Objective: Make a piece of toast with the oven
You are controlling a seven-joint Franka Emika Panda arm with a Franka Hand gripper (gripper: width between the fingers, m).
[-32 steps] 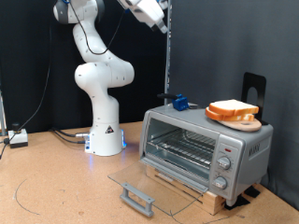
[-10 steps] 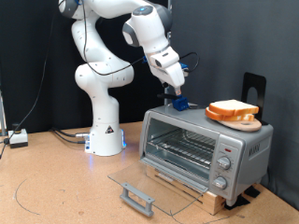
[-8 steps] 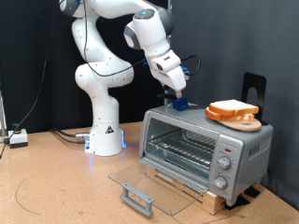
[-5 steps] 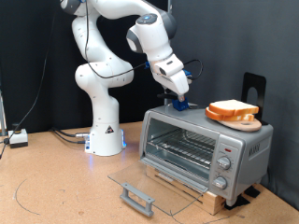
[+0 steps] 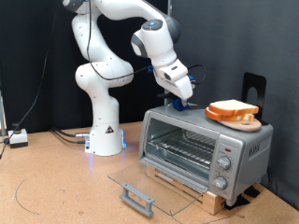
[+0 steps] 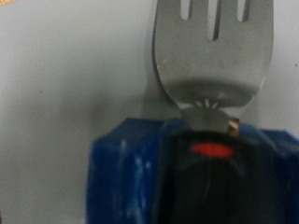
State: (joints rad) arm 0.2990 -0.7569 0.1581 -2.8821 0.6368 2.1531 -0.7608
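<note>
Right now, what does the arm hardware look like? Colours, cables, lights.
The arm is glossy white with rounded segments and dark grey joint rings, on a conical white base that glows blue at the bottom. Cables trail from the base across the table. The gripper is white-bodied; its jaws are too small to describe.

The exterior view stands off above table height, facing the arm and the oven [image 5: 206, 147] from its open front, while the wrist view looks from very close at a black-handled spatula [image 6: 213, 56] in a blue block, their 1 shared area being the oven's top.
</note>
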